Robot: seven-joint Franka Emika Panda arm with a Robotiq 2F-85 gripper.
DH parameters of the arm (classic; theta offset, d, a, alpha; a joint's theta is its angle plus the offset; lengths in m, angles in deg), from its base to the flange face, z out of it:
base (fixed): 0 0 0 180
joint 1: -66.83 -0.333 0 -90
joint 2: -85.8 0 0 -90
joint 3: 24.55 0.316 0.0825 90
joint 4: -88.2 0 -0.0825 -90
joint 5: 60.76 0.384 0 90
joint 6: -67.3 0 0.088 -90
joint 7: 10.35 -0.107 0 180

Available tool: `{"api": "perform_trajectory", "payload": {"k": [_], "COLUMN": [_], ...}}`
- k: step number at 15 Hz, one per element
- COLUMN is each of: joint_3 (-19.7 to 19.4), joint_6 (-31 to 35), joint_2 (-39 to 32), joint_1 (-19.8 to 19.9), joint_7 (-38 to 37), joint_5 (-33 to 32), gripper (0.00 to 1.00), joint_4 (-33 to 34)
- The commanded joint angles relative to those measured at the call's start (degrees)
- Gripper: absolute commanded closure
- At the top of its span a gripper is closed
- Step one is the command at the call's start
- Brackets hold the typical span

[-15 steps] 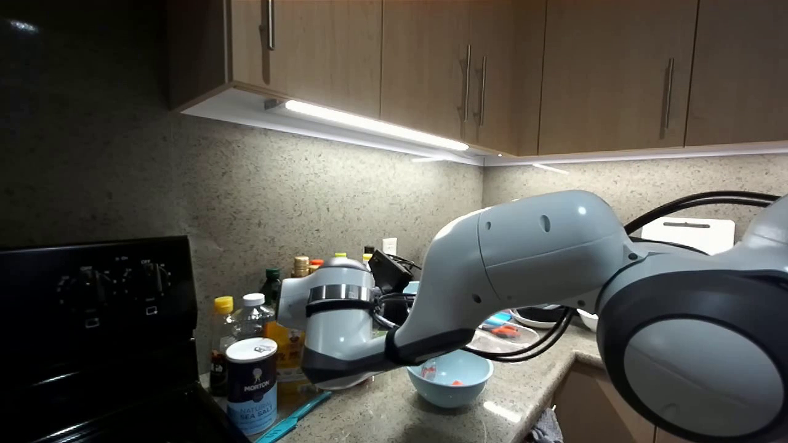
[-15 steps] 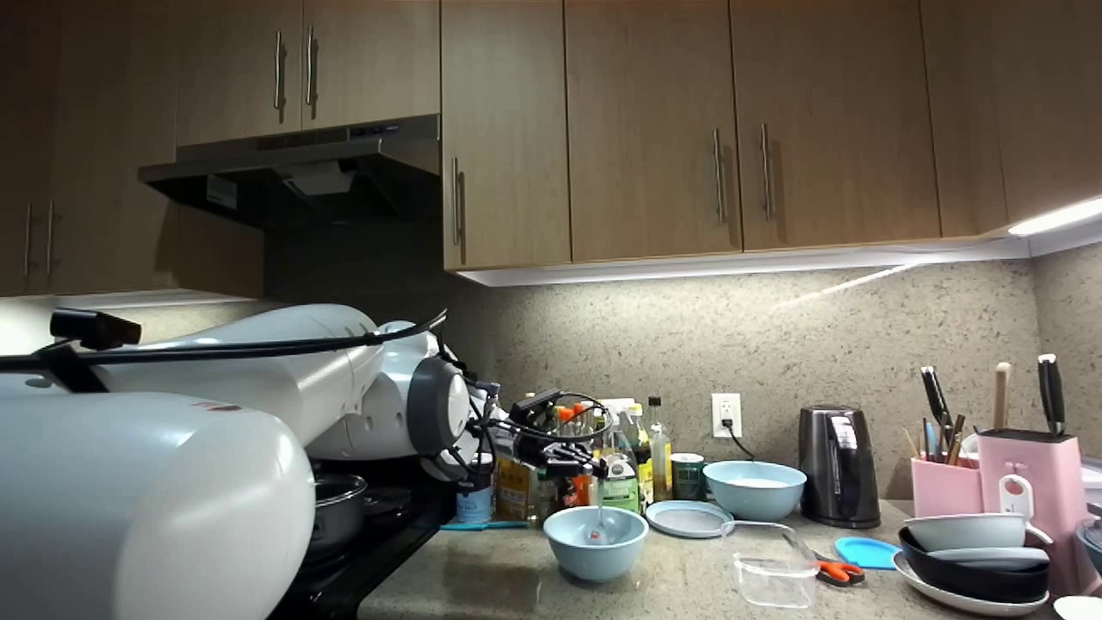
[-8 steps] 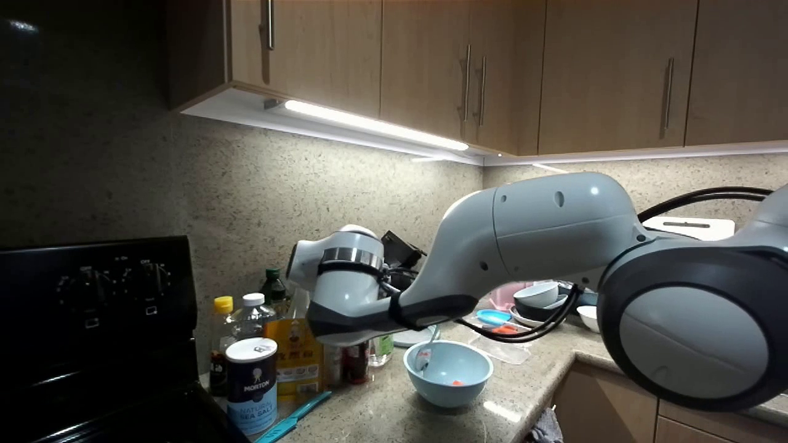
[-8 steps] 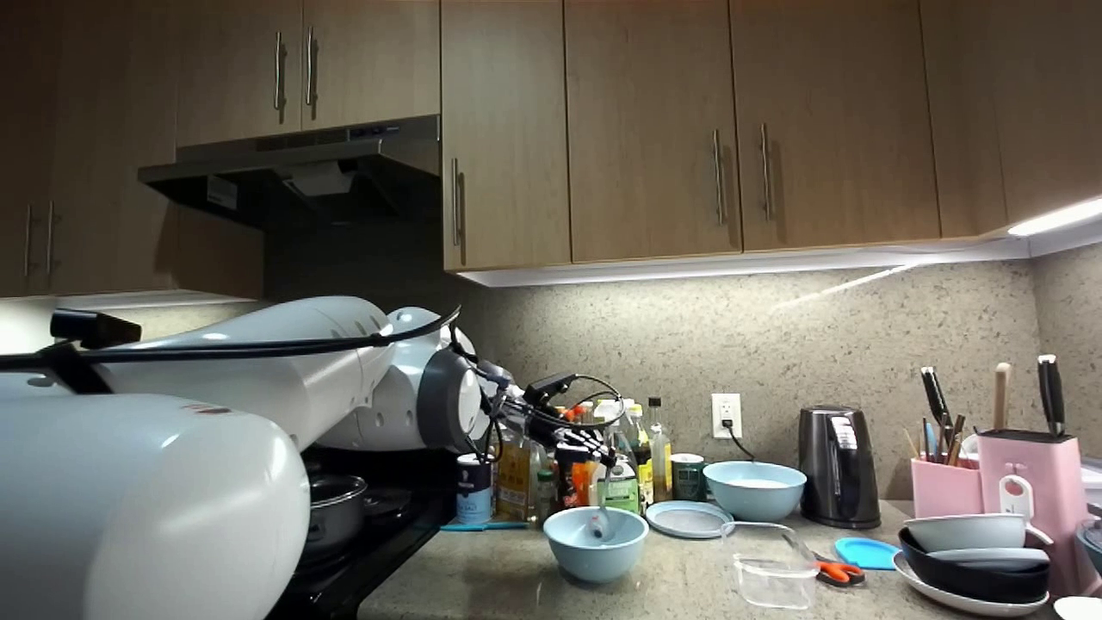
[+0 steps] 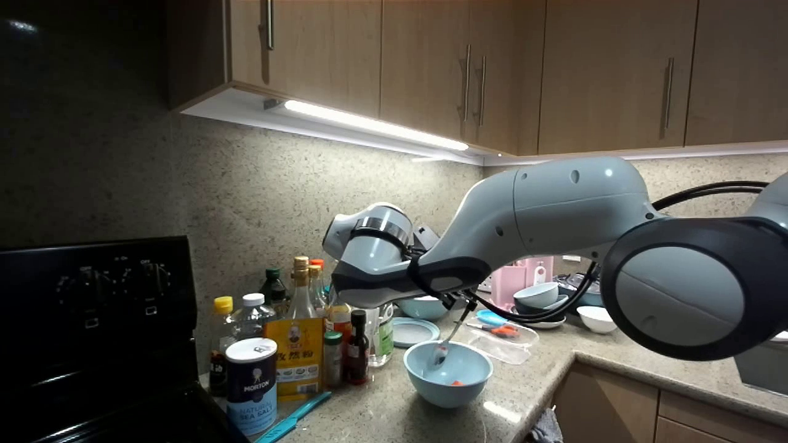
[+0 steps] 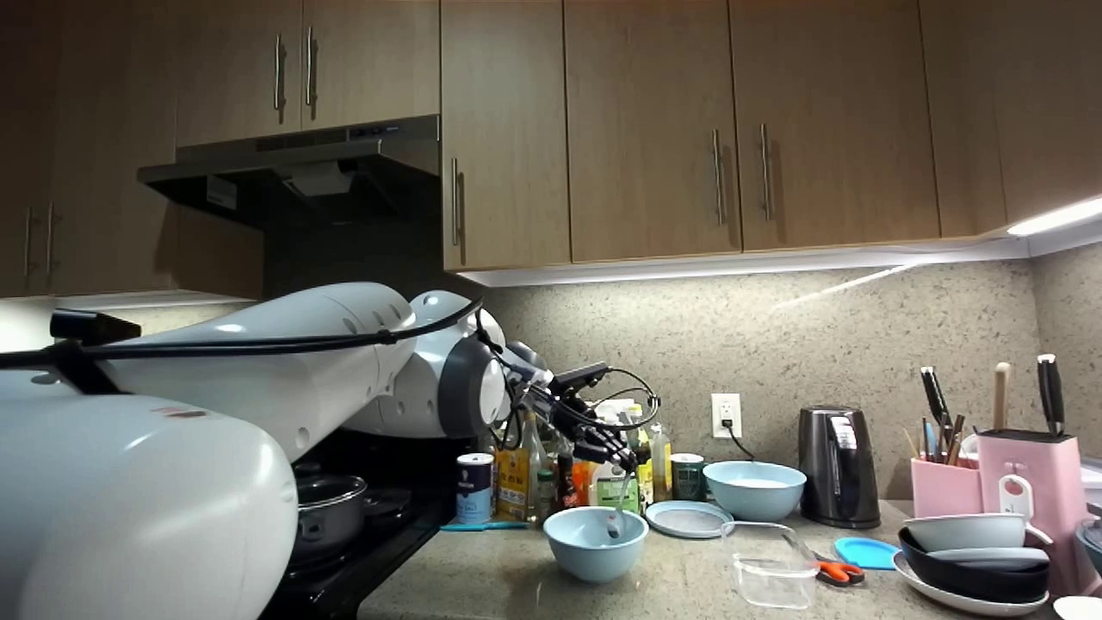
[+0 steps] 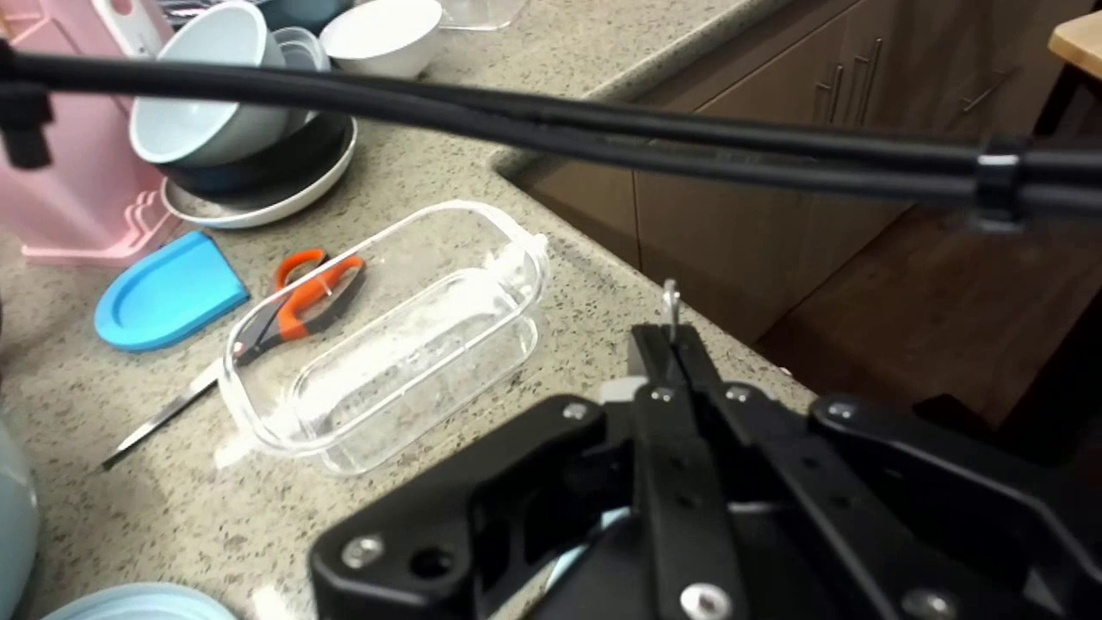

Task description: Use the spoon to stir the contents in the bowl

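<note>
The light-blue bowl (image 5: pixel 448 389) stands on the counter and also shows in an exterior view (image 6: pixel 594 558). A small orange bit (image 5: pixel 457 383) lies inside it. My gripper (image 6: pixel 633 465) is above the bowl's far side, shut on the handle of the spoon (image 5: pixel 457 326). The spoon is tilted, with its head (image 5: pixel 439 355) down inside the bowl near the rim; whether it touches the bottom I cannot tell. In the wrist view the fingertips of my gripper (image 7: pixel 676 336) are pressed together around the spoon's handle end (image 7: pixel 671 297); the gripper hides most of the bowl.
A clear container (image 7: pixel 387 336) and orange-handled scissors (image 7: pixel 310 297) lie beyond the bowl. A light-blue lid (image 6: pixel 689 519), another light-blue bowl (image 6: pixel 755 492), a kettle (image 6: pixel 839 465) and several bottles stand along the wall. A salt can (image 5: pixel 252 386) stands by the stove. The counter edge is near.
My gripper and arm have moved right and somewhat up in both exterior views. The spoon's head has shifted right inside the bowl and its handle leans more. The bowl has stayed in place.
</note>
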Motion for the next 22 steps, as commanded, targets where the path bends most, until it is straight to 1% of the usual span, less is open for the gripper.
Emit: {"api": "perform_trajectory", "payload": {"k": [1, 5, 7, 9, 11, 12, 15, 16, 22], "joint_3": [1.5, 3.6, 5.6, 8.3, 10.1, 8.2, 9.4, 9.5, 8.0], "joint_6": [-3.8, -6.5, -5.7, -3.1, 0.6, -2.3, -0.3, -0.1, -1.2], "joint_2": [2.4, 2.7, 2.8, 2.9, 2.6, 0.3, 0.7, 0.8, 1.2], "joint_1": [2.0, 2.9, 3.3, 3.8, 4.0, 2.7, 2.8, 2.9, 2.9], "joint_7": [-4.9, -6.8, -5.6, -2.9, -4.3, -4.1, -4.1, -4.1, -8.4], "joint_5": [3.5, 7.0, 9.2, 11.2, 11.9, 9.8, 10.1, 10.1, 9.9], "gripper": [0.99, 0.99, 0.99, 0.99, 0.99, 0.98, 0.98, 0.99, 0.99], "joint_4": [-2.1, -3.0, -3.2, -3.3, -1.9, 0.0, 0.0, 0.0, 1.4]}}
